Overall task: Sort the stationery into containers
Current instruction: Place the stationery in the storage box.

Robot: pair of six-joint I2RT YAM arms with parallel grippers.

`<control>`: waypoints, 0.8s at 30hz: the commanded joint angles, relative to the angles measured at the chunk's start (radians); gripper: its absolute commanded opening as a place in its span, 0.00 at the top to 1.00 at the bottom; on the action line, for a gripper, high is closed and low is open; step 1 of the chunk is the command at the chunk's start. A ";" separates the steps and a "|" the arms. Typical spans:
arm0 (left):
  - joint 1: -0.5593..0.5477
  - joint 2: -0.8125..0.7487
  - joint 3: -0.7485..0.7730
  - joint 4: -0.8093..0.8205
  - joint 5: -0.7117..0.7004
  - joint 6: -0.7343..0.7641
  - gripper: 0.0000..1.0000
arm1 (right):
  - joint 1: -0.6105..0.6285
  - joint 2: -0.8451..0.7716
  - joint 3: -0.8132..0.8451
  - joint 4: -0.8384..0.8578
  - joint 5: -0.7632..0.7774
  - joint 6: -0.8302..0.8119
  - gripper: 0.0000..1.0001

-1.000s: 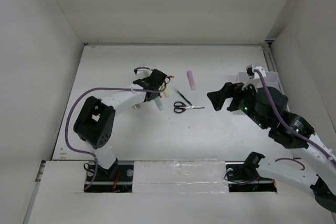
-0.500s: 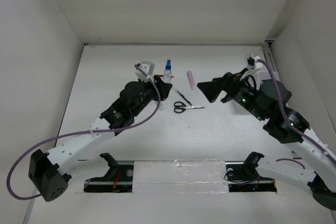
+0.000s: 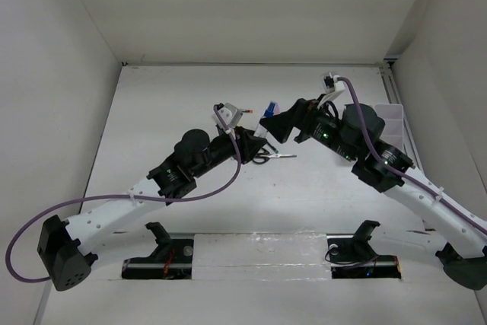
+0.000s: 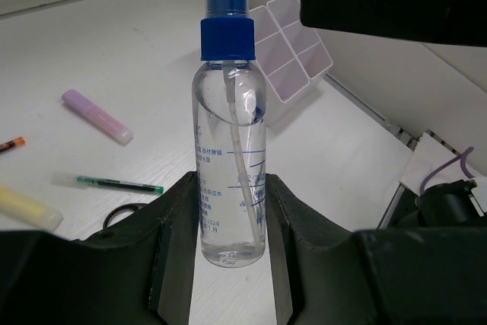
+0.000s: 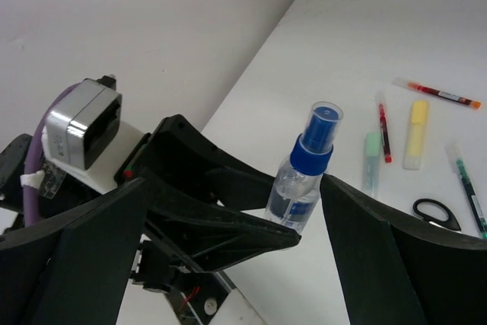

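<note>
Early in the sort: the left tool [image 4: 228, 192] is clamped on the upright bottle [image 4: 228, 142], held above mid-worktop, while the right tool [image 5: 232, 184] faces it nearby, spread wide. Bins [image 4: 293, 43] at the right edge look empty; markers [image 5: 416, 135], pens [image 5: 384, 131] and scissors [image 5: 436, 213] lie unsorted.

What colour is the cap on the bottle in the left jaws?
Blue cap on a clear bottle; clearest in the left wrist view.
</note>
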State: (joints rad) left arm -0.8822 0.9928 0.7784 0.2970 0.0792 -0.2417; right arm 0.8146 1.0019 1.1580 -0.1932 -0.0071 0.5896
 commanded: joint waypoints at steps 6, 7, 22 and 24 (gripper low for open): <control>0.000 -0.040 0.028 0.110 0.056 -0.002 1.00 | -0.003 -0.014 -0.037 0.094 0.104 0.012 0.04; 0.000 -0.040 0.028 0.110 0.056 -0.002 1.00 | -0.003 -0.003 -0.037 0.094 0.104 0.012 0.04; 0.000 -0.051 0.009 0.137 0.100 -0.021 1.00 | -0.015 0.083 -0.037 0.173 0.044 0.032 0.72; 0.000 -0.051 0.009 0.137 0.100 -0.021 1.00 | -0.015 0.083 -0.046 0.173 0.044 0.032 0.81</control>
State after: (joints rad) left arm -0.8799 0.9745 0.7784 0.3401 0.1509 -0.2520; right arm 0.7979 1.0889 1.1152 -0.0944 0.0658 0.6220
